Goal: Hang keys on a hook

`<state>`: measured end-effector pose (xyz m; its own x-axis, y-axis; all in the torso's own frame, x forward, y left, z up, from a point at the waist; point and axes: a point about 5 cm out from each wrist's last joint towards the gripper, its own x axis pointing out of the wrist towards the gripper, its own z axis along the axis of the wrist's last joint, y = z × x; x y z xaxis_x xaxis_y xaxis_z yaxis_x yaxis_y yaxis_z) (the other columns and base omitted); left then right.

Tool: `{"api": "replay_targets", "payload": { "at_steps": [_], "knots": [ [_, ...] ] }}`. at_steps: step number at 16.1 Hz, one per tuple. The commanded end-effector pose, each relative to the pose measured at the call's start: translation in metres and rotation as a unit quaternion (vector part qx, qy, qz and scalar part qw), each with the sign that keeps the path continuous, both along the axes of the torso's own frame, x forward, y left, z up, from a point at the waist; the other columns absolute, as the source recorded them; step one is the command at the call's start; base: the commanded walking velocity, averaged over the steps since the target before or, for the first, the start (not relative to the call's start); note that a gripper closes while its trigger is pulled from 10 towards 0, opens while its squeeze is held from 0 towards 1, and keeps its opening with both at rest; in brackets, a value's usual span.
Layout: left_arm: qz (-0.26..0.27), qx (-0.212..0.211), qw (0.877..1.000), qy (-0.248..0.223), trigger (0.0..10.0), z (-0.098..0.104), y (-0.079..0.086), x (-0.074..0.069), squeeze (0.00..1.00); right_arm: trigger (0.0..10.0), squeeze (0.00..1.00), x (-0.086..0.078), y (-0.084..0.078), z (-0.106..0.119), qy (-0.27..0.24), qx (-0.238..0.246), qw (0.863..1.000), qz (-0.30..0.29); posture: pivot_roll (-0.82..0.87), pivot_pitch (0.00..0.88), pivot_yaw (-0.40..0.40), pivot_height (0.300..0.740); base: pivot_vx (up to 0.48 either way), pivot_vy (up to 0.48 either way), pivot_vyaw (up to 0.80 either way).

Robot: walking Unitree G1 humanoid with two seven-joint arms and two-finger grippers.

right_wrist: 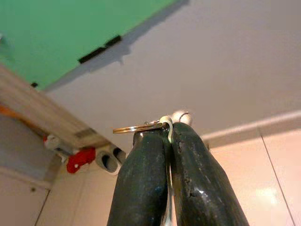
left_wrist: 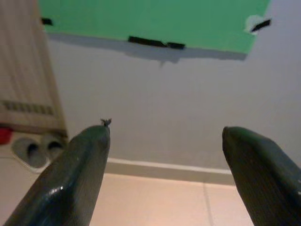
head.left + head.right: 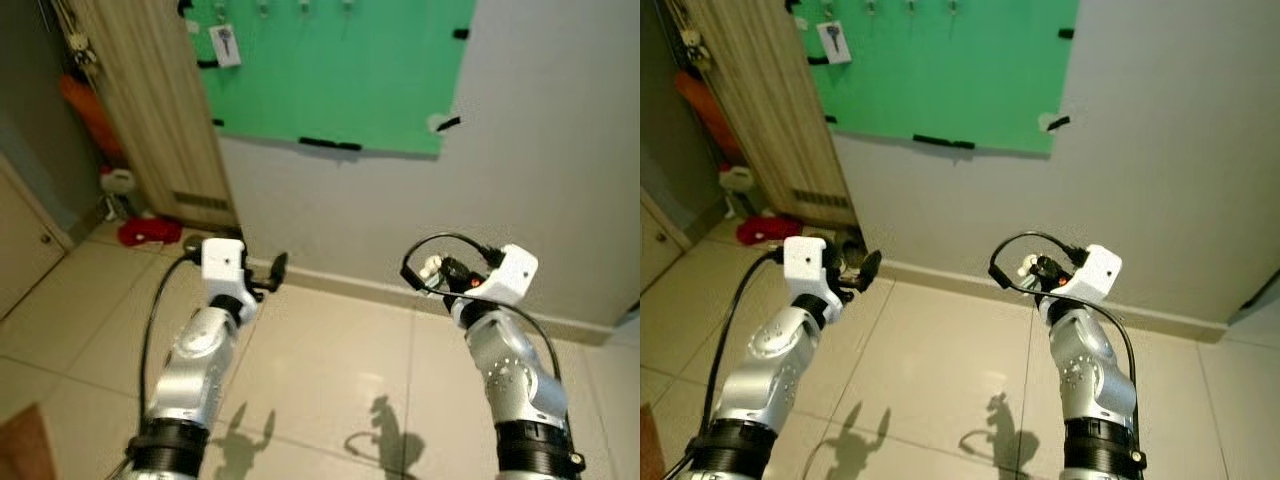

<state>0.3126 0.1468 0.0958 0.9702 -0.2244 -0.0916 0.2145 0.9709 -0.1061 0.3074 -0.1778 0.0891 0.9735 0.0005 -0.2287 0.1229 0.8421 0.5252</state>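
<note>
Head view — green board (image 3: 340,70) on grey wall (image 3: 540,150) | tiled floor (image 3: 320,350)

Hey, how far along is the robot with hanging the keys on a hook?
Done: the keys are picked up, pinched in the shut right gripper, key ring sticking out. In hand: the robot faces the green board with hooks along its top, grippers held low. The left gripper is open and empty. Left: raise the ring onto a hook and release.
</note>
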Motion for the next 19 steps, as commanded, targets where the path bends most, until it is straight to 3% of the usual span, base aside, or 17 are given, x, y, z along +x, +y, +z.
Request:
{"api": "replay_targets", "payload": {
  "at_steps": [1, 3, 7, 11, 15, 19],
  "knots": [
    [-0.015, 0.014, 1.000, -0.001, 10.0, 0.001, -0.005, 0.000, 0.00, 0.0, 0.00, 0.002, 0.003, 0.001, -0.012, -0.046, 0.999, 0.005, 0.00, 0.000, 0.092, 0.740, 0.000, 0.000, 0.00],
    [-0.019, 0.018, 1.000, -0.007, 10.0, 0.002, -0.006, -0.001, 0.00, 0.0, 0.00, 0.003, 0.007, 0.005, -0.036, -0.122, 0.991, 0.031, 0.00, 0.000, 0.092, 0.740, 0.000, 0.000, 0.00],
    [-0.025, 0.038, 0.999, -0.015, 10.0, 0.004, -0.005, -0.001, 0.00, 0.0, 0.00, 0.002, 0.013, 0.001, -0.044, -0.207, 0.975, 0.075, 0.01, 0.000, 0.079, 0.740, 0.000, 0.000, 0.00],
    [-0.031, 0.017, 0.999, -0.034, 10.0, 0.012, -0.003, -0.001, 0.00, 0.0, 0.00, 0.001, 0.019, 0.002, -0.080, -0.283, 0.950, 0.100, 0.03, 0.000, 0.067, 0.740, 0.296, 0.204, 0.00],
    [-0.025, 0.030, 0.998, -0.042, 10.0, 0.015, -0.003, 0.003, 0.00, 0.0, 0.00, 0.008, 0.029, 0.006, -0.094, -0.262, 0.954, 0.109, 0.05, 0.000, 0.036, 0.740, 0.395, 0.272, 0.00],
    [-0.013, 0.048, 0.998, -0.044, 10.0, 0.015, 0.007, 0.003, 0.00, 0.0, 0.00, 0.007, 0.037, 0.000, -0.093, -0.241, 0.957, 0.129, 0.09, 0.000, 0.012, 0.740, 0.408, 0.252, 0.00]
  ]
}}
